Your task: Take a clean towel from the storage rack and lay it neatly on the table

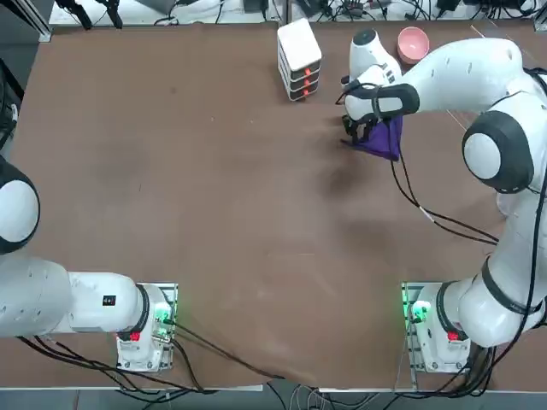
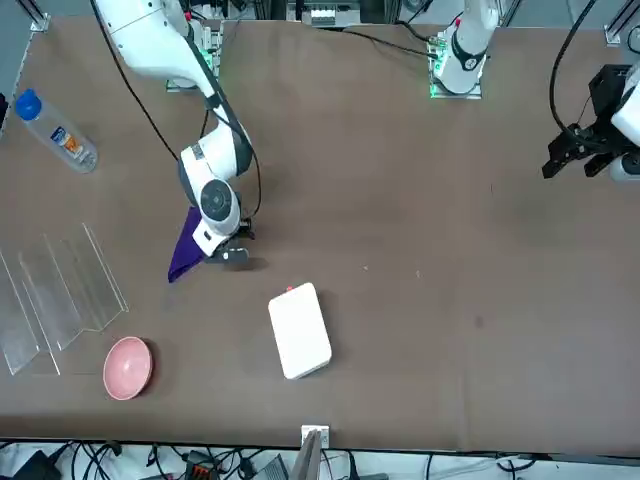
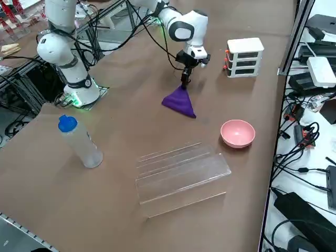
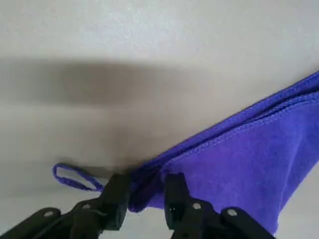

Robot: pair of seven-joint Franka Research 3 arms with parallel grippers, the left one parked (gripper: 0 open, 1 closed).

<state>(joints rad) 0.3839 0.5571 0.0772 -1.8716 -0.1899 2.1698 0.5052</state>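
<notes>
Right pincer [image 4: 147, 199] is part open over one corner of the towel [image 3: 180, 101], w/ the cloth bunched between its two fingers [image 4: 117, 195] right by the small hanging loop [image 4: 74, 178]. In the side view the purple cloth lies folded on the worktop [image 3: 131, 79], that corner under the pincer, to the left of both the white stacked box [image 3: 244, 56] and the pink bowl [image 3: 238, 133]. The storage rack [image 3: 181, 176] sits well apart, nearer that camera, w/ nothing on it, but the pick isn't done yet and the corner still has to be gripped. Risks, as I judge them: grip would be on a thin bit of hem only, so a quick drag could pull the corner out and drop the towel in a heap. Cloth is soft and folded on itself (several layers show at the edge in the wrist view), so letting go later prob leaves a crumpled cone, not a flat square. Dragging sideways w/ the bottom edge catching on the matte surface could roll or fold it under. The loop may also snag a finger on release and tug the corner back up. The box and bowl are near but not touching; a wide sweep to spread the cloth could brush either. The blue-capped bottle [image 3: 79, 142] is well apart, no concern.
</notes>
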